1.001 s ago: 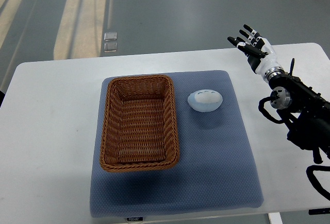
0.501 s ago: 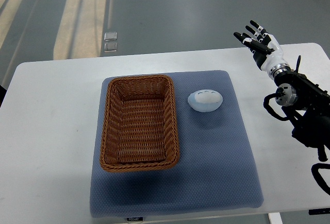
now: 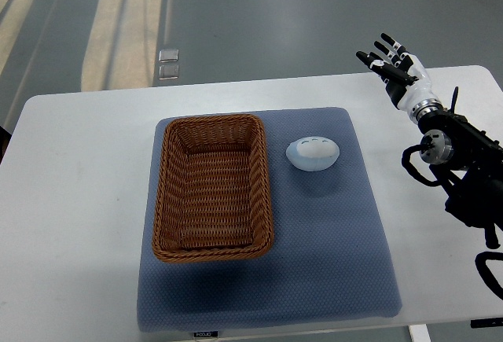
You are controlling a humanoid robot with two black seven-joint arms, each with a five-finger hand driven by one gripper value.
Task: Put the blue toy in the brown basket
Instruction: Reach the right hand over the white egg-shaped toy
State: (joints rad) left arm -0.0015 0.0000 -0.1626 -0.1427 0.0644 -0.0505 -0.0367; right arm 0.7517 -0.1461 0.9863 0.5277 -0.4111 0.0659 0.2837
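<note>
Grey-blue padded mat (image 3: 330, 271) covers the middle of the white table (image 3: 71, 200) and carries both task objects. On its left half sits the brown wicker basket (image 3: 212, 187), rectangular and holding nothing. Just right of the basket's far right corner, apart from its rim, lies the pale blue toy (image 3: 313, 153), a rounded dome with a whitish top, resting on the mat. Farther off and well to the right, the right hand (image 3: 391, 63) hovers above the table's far edge, fingers spread and holding nothing, its black forearm entering from the right edge. Compared with a second ago the hand has drifted right and slightly away from the toy, with little change over the last half second; toy and basket have not moved. Judgement: the grasp has not begun, and the whole reach to the toy remains ahead. No left arm appears.
</note>
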